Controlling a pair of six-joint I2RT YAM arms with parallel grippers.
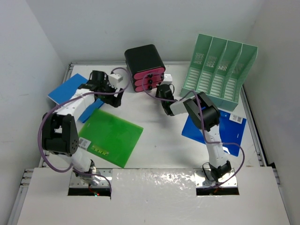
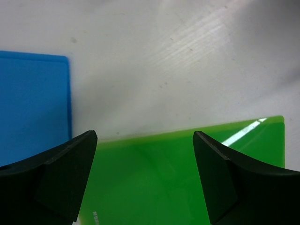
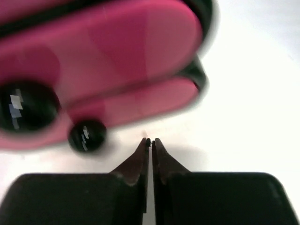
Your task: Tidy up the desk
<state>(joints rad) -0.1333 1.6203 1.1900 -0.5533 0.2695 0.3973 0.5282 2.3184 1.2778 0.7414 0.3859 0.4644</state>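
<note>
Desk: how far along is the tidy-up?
Nothing looks filed yet: the green sorter shows no folders. In hand: left gripper open over the edge of the green folder, holding nothing; right gripper shut, empty, by the pink drawer unit. Left: green folder, left blue folder, right blue folder, flat on the desk.

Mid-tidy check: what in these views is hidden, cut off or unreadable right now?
- Drawer unit: in the right wrist view it is blurred and cut off by the top edge.
- Left blue folder: the left wrist view's left edge cuts it off; in the top view the left arm covers part of it.
- Right blue folder: in the top view the right arm crosses it, and its label is too small to read.
- Green folder: its label print is too small in the top view.
</note>
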